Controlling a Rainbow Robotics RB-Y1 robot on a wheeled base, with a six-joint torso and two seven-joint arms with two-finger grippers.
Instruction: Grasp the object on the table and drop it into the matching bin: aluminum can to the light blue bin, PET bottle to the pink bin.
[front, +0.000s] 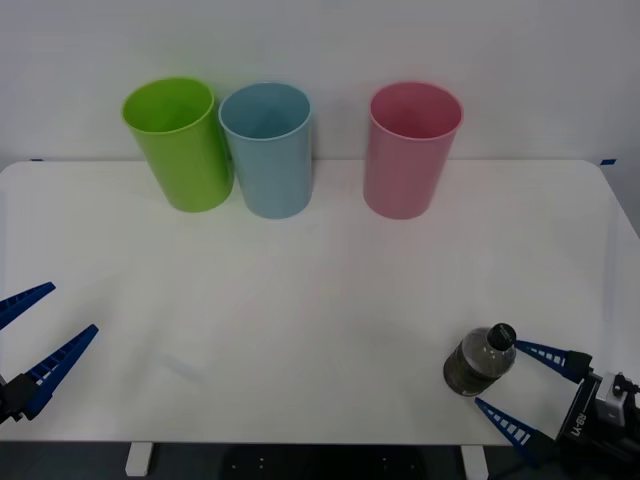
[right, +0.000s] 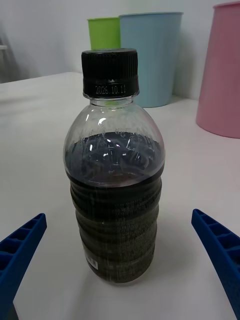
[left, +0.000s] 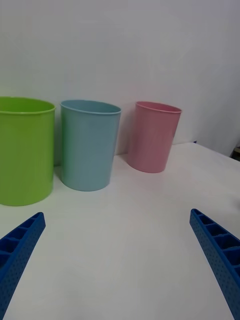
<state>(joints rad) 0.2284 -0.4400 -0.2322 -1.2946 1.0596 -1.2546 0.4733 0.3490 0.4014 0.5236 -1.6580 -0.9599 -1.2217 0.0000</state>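
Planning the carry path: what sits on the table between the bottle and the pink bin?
Nothing: in the front view, only bare white tabletop stretches between the small dark-tinted plastic bottle, standing by the open right gripper, and the tall pink plastic bin.

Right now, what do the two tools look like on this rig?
Both tools have two blue, ribbed, tapering fingers with a perforated, lattice-like surface. The right tool sits on a black wrist body bearing white lettering, with a small white part beside it. The left tool has the same blue fingers, ending in a dark mount at the table's near edge.
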